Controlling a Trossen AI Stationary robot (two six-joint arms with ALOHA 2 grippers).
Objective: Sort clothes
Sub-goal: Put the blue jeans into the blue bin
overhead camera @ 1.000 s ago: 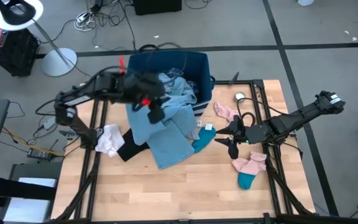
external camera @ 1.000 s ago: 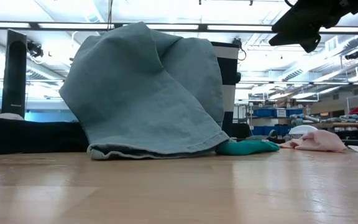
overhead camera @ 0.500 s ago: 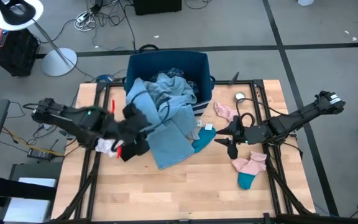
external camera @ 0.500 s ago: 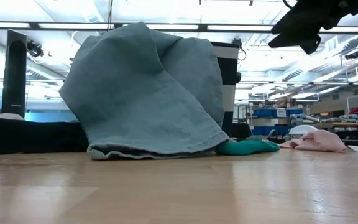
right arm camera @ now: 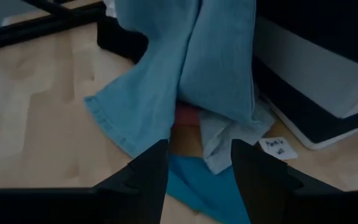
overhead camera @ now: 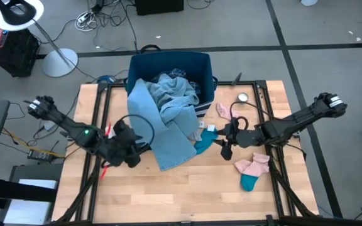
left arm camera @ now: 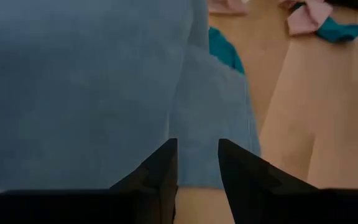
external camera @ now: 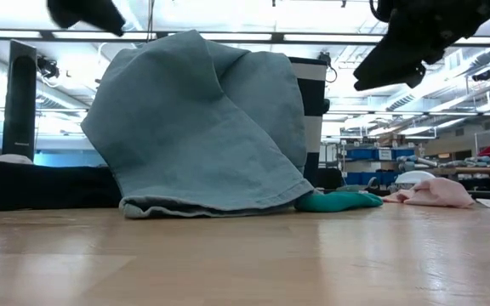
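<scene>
One light-blue garment point(overhead camera: 168, 129) lies between both end effectors.

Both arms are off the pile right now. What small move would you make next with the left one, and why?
Probably lower the left pincer onto the near edge of the light-blue garment and close. Its fingers are open and empty, pointed at that cloth in the left wrist view. The garment hangs from the bin onto the table, covering other clothes. The right pincer hovers open near the teal sock.
</scene>
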